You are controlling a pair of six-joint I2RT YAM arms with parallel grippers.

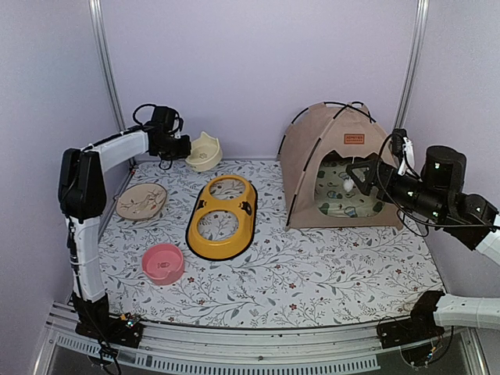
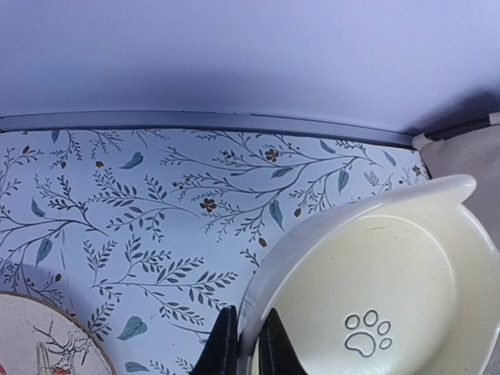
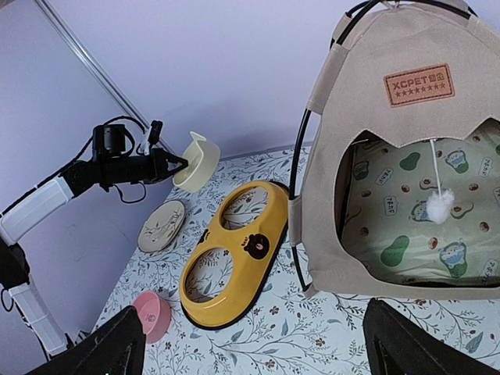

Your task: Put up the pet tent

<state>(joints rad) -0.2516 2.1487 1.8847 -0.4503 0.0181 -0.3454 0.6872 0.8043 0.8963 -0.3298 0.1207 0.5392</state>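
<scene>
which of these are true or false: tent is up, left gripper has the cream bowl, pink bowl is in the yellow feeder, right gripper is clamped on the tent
The pet tent stands upright on its poles: true.
The left gripper pinches the cream bowl by its rim: true.
The pink bowl sits in the yellow feeder: false, it stands on the table beside the feeder.
The right gripper is clamped on the tent: false, its fingers are spread open with no tent fabric between them.

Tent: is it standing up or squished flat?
Standing up. The tent makes a tall dome, black poles arch over its top, and the mat shows through its open door.
</scene>
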